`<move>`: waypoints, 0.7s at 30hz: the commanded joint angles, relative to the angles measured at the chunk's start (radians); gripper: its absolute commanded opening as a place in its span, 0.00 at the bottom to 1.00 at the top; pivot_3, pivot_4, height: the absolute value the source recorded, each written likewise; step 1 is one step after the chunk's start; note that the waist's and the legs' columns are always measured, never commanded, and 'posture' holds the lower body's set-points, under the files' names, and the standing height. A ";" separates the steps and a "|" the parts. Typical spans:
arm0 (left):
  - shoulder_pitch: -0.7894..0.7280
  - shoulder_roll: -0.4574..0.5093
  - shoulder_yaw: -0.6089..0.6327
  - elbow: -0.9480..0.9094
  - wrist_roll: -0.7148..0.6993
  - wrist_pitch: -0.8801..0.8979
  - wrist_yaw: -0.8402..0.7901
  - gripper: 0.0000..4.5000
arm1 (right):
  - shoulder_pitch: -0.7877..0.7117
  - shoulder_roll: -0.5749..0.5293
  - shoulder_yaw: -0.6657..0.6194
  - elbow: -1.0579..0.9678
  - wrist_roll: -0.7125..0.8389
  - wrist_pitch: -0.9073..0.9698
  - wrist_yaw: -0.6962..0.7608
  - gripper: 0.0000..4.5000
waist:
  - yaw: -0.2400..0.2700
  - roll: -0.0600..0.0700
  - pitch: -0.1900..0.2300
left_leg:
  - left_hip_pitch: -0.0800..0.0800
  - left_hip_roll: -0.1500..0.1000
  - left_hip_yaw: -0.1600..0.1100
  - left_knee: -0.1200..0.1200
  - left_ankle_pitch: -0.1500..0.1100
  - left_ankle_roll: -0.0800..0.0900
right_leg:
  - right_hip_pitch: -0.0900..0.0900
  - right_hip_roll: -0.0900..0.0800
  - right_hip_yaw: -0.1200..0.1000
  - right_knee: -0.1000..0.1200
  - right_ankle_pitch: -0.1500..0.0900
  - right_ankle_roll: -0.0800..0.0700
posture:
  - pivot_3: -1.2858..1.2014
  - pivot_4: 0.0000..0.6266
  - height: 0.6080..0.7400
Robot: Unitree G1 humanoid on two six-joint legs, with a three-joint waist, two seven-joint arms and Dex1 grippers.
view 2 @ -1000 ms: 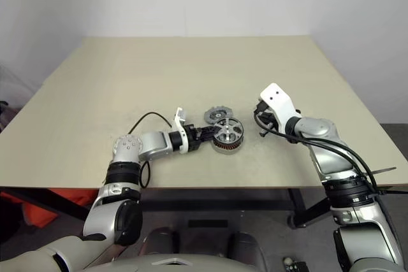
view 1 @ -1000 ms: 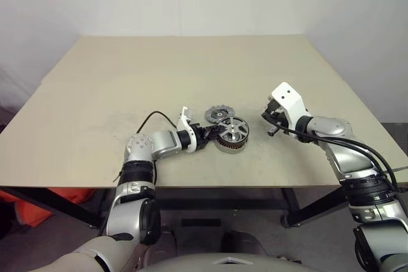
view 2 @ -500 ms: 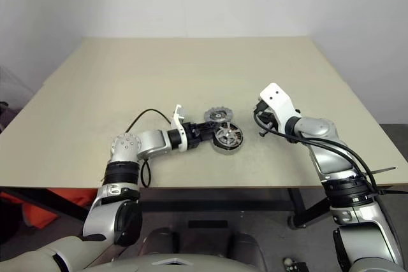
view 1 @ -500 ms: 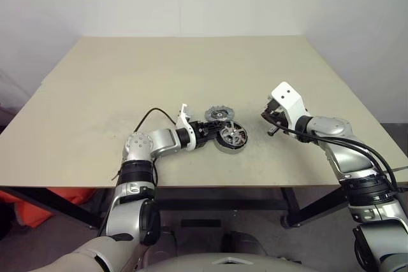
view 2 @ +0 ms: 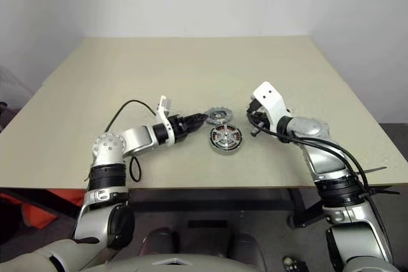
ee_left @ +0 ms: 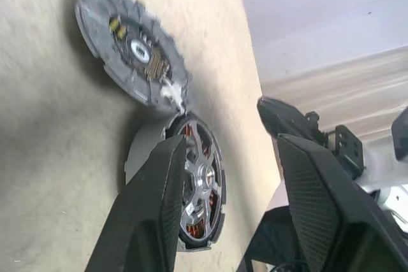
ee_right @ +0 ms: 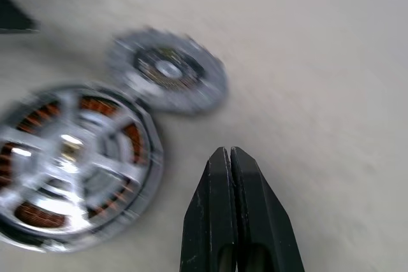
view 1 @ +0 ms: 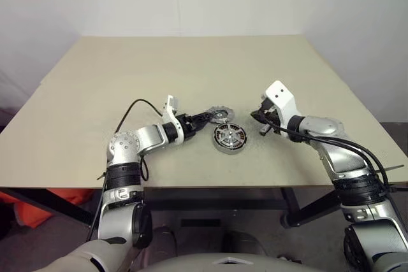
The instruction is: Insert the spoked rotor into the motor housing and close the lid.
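Motor housing (view 1: pixel 229 138) lies flat on the tan table (view 1: pixel 95 93), near the front edge, between the two arms. Spoked rotor (ee_left: pixel 201 186) already sits inside it: silver spokes across the top, copper windings visible through the gaps, bright hub at centre. From the left wrist view, part of the housing is masked by one black finger (ee_left: pixel 159 208); the lower rim is in frame.

Left gripper (view 1: pixel 205 118) just beside the housing, on its left, fingers parted and empty, nothing between them. A black cable loops from that arm over the table.

Right gripper (ee_right: pixel 229 164) on the other side of the housing, hanging a little above the table, fingers pressed together on nothing.

Just behind the housing, the lid (view 1: pixel 218 115): a flat grey disc with a notched edge, dark centre. Whether it touches the housing rim is hard to tell. The right wrist view is smeared, so the fine detail on the lid is not readable.
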State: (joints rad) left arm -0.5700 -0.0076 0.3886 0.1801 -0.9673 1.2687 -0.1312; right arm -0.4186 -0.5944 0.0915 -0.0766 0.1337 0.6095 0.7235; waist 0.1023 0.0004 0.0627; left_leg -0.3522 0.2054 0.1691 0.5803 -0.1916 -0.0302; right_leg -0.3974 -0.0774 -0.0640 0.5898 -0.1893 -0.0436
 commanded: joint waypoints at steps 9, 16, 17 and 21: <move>0.042 0.033 -0.008 -0.141 -0.003 -0.098 -0.017 0.53 | 0.052 0.085 0.047 -0.079 0.073 0.051 0.017 0.00 | 0.000 0.000 0.000 | 0.001 0.000 0.000 0.000 0.000 0.000 | 0.001 0.000 0.000 0.000 -0.001 0.002 | 0.52 0.00 1.00; 0.056 0.033 0.001 -0.165 -0.011 -0.130 0.007 0.53 | 0.097 0.100 0.097 0.016 0.021 0.000 -0.004 0.00 | -0.004 0.001 -0.002 | 0.004 0.000 0.001 0.000 0.000 0.000 | 0.007 0.000 0.000 -0.001 -0.004 0.006 | 0.52 0.00 1.00; 0.057 0.034 0.002 -0.167 -0.013 -0.132 0.009 0.53 | 0.085 0.097 0.085 -0.003 0.037 0.001 0.008 0.00 | -0.005 0.001 -0.002 | 0.007 0.000 0.001 0.000 0.000 -0.001 | 0.009 0.000 0.000 -0.001 -0.004 0.007 | 0.52 0.00 1.00; 0.063 0.034 0.000 -0.165 -0.013 -0.144 0.012 0.53 | 0.051 0.076 0.066 -0.037 0.056 -0.011 0.040 0.00 | -0.004 0.001 -0.002 | 0.009 0.000 0.000 0.000 0.001 -0.002 | 0.009 0.000 0.000 -0.002 -0.005 0.008 | 0.52 0.00 1.00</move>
State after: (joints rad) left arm -0.5007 0.0200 0.3866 0.0584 -0.9619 1.1409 -0.1203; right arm -0.3375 -0.5079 0.1774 -0.0824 0.1778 0.6016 0.7493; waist 0.0981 0.0011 0.0611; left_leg -0.3438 0.2054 0.1693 0.5801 -0.1907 -0.0320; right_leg -0.3891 -0.0773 -0.0638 0.5877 -0.1938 -0.0358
